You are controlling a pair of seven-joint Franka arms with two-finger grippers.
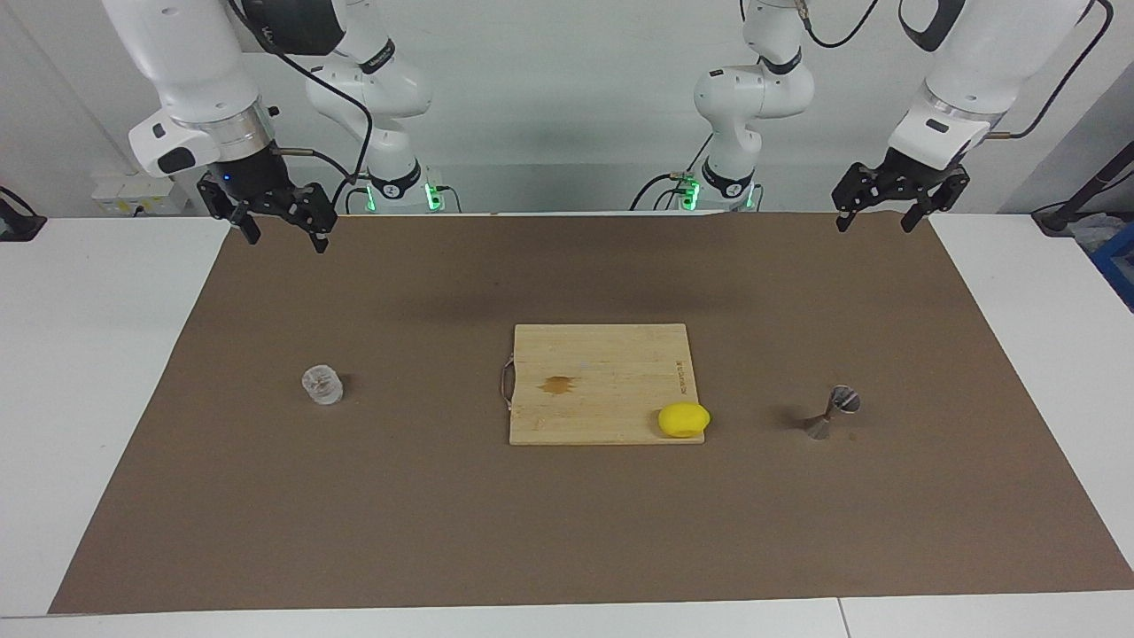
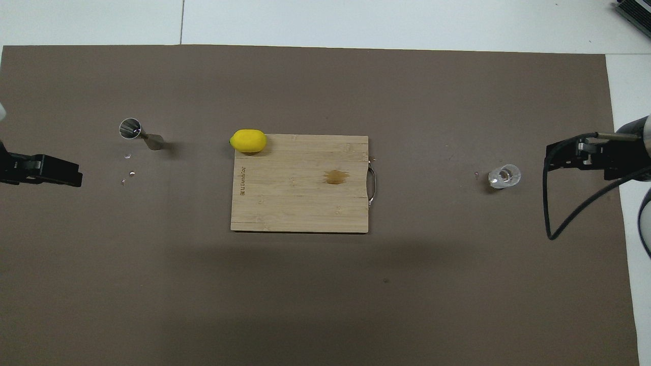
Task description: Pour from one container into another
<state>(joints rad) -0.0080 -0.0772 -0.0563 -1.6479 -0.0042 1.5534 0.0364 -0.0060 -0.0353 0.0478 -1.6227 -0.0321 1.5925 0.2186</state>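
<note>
The clear ribbed glass cup (image 1: 322, 385) stands upright on the brown mat toward the right arm's end of the table; it also shows in the overhead view (image 2: 504, 176). The silver hourglass jigger (image 1: 831, 413) stands upright on the mat toward the left arm's end, and shows in the overhead view too (image 2: 137, 133). My right gripper (image 1: 283, 241) hangs open and empty in the air over the mat's right side, well apart from the cup. My left gripper (image 1: 873, 226) hangs open and empty over the mat's left side, well apart from the jigger.
A wooden cutting board (image 1: 602, 354) with a small brown stain lies mid-mat between cup and jigger. A yellow lemon (image 1: 683, 419) rests at its corner toward the jigger. A few small drops (image 2: 127, 156) lie on the mat beside the jigger.
</note>
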